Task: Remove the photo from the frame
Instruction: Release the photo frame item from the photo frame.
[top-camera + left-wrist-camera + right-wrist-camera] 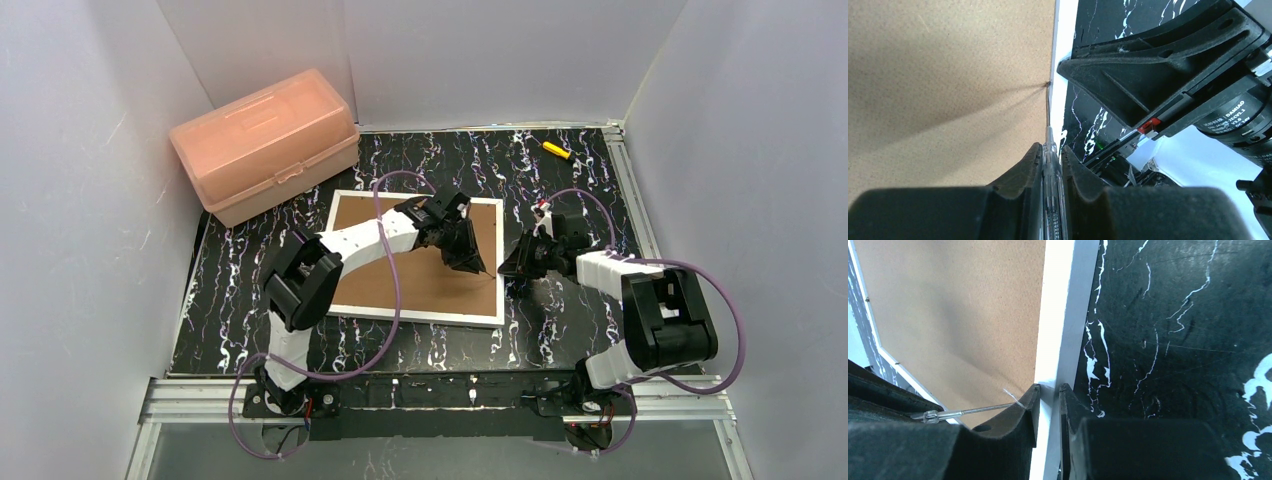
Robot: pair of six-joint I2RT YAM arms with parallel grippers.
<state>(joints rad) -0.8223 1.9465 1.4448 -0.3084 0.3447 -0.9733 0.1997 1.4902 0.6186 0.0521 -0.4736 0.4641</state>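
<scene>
The frame (345,209) lies face down on the black marbled mat, its brown fibreboard back (385,255) up. The photo is hidden under the back. My left gripper (468,258) is shut on a clear-handled screwdriver (1052,170). The screwdriver's tip (1048,86) touches the seam between the brown back (938,75) and the white border at the frame's right edge. My right gripper (512,270) is closing on the frame's white right border (1060,340), one finger on the inside and one outside. The screwdriver shaft (978,411) shows in the right wrist view beside the brown back (958,305).
A pink plastic box (264,143) stands at the back left, close to the frame's far left corner. A small yellow-handled tool (556,150) lies at the back right. White walls enclose the black mat (560,190) on three sides.
</scene>
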